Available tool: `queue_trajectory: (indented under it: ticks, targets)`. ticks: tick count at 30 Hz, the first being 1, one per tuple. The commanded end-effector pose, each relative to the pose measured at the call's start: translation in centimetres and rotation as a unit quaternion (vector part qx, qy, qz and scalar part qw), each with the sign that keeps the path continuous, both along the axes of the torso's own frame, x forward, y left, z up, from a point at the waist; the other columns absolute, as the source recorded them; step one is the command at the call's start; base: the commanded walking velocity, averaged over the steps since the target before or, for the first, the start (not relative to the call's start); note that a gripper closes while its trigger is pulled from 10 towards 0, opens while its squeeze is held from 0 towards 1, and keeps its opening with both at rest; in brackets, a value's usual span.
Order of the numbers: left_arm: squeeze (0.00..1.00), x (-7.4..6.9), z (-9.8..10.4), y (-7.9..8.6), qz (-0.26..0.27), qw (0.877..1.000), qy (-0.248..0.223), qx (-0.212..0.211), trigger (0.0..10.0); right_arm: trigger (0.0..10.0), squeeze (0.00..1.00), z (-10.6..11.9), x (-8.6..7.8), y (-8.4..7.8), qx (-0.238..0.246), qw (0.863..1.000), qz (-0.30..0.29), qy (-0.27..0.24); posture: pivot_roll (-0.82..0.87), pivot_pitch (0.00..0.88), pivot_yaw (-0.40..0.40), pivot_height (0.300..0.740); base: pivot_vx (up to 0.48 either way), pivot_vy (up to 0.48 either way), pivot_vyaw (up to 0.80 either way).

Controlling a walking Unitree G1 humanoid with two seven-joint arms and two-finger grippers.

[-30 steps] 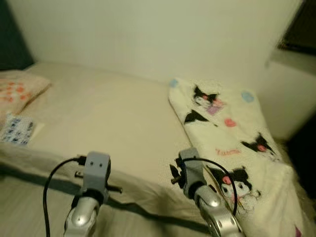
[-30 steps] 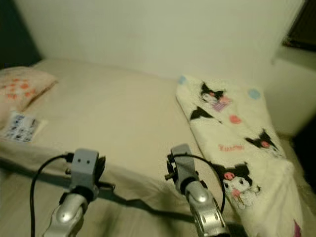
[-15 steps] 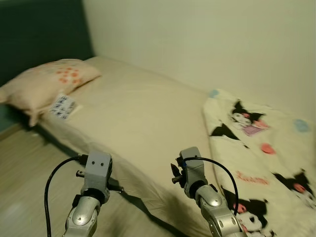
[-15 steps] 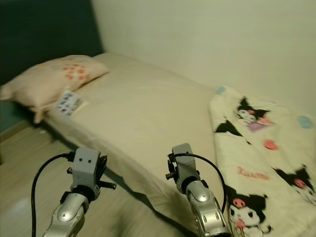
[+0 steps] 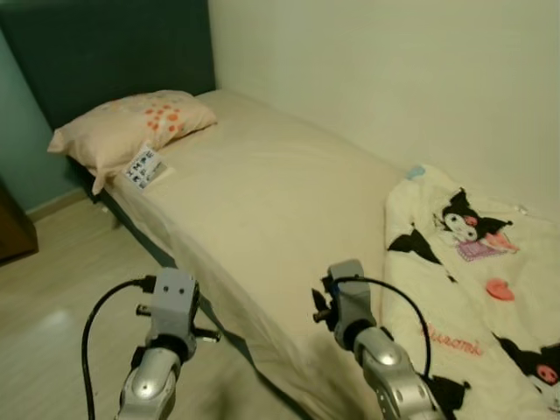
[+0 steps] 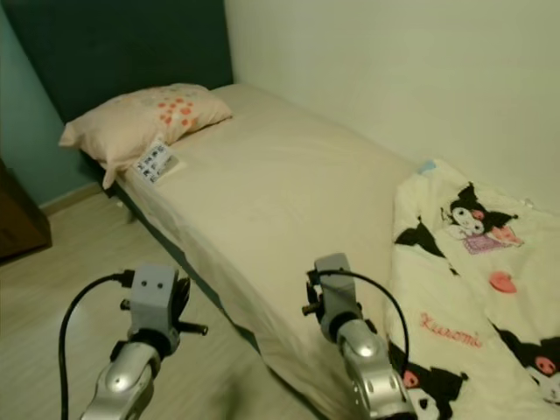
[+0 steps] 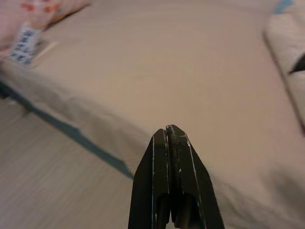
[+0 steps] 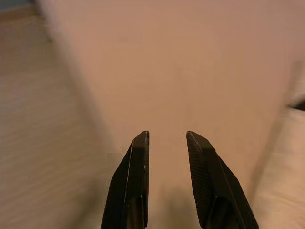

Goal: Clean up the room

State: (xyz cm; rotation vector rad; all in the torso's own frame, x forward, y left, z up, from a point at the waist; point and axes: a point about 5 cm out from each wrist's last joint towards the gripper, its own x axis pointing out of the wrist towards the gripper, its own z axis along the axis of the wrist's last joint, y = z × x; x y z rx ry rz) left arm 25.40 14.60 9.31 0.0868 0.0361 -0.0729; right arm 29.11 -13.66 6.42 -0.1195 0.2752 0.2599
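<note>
Left gripper pressed together, right gripper spread apart, both empty above the bed edge. Small printed packet lies beside the pillow; approach closer before reaching for it

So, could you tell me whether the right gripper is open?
Open: the right gripper shows a clear gap between its fingers, holding nothing.

Dim, warm, even light with soft shadows under the bed; head views slightly soft, wrist views blurred beyond the sharp fingers.
</note>
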Motion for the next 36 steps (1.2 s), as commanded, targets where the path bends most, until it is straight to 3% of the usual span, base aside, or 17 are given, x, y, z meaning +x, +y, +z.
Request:
queue_trajectory:
  ticks: [1,14,36]
  targets:
    - [0.00,-0.13,-0.59,0.31,0.004,1.000,0.015,-0.002,10.0,10.0,0.00,-0.34,-0.29,0.55,0.011,1.000,0.004,0.009,-0.03,0.093,-0.073,0.717,0.000,0.480,0.00]
    - [0.00,-0.13,-0.67,0.11,-0.005,1.000,0.015,0.011,10.0,10.0,0.00,-0.34,-0.35,0.66,0.019,1.000,-0.004,0.007,-0.03,0.083,-0.068,0.717,0.000,0.053,0.00]
    - [0.00,0.11,-0.40,0.09,-0.009,1.000,0.008,0.009,10.0,10.0,0.00,-0.16,-0.36,0.03,0.030,0.999,-0.031,0.002,-0.03,0.097,-0.052,0.717,0.000,0.000,-0.80]
